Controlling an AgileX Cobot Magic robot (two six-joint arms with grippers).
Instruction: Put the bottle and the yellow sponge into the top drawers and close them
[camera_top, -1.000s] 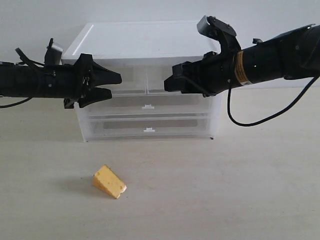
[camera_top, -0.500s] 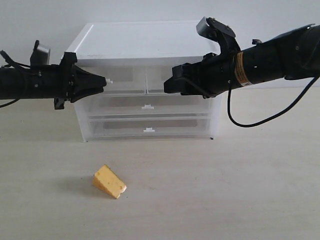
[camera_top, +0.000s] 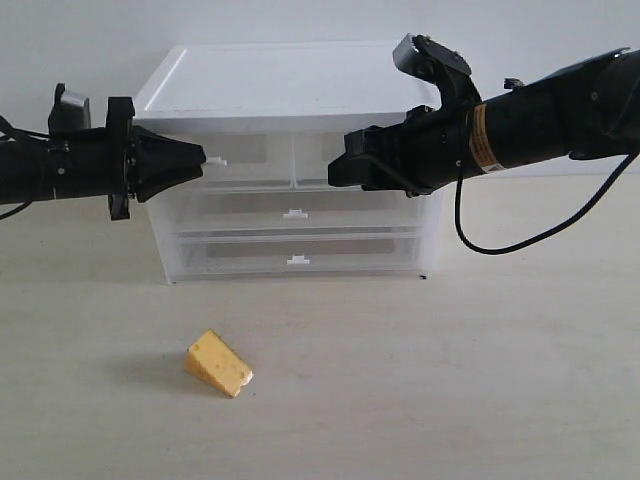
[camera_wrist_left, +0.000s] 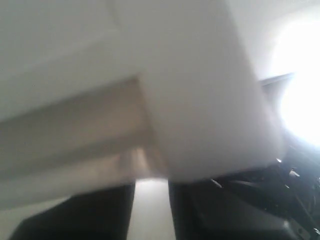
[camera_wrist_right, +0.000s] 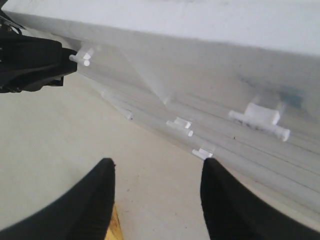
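Left gripper (camera_top: 198, 158) pinched narrow on tab handle (camera_top: 218, 160) of left top drawer (camera_top: 250, 152). Right gripper (camera_top: 338, 170) sits at right top drawer (camera_top: 315, 150). Yellow sponge (camera_top: 218, 363) lies on tabletop (camera_top: 450, 380), well apart from cabinet (camera_top: 290, 80). L wrist: blurred, cabinet corner only. R wrist: right gripper's jaws wide, empty.

left wrist view: all blurred
sponge (camera_wrist_right: 116, 226): cut by right wrist view's edge
right top drawer (camera_top: 315, 150): partly behind right arm (camera_top: 520, 125)
left fingers (camera_top: 185, 158): hold on handle (camera_top: 217, 160) unclear
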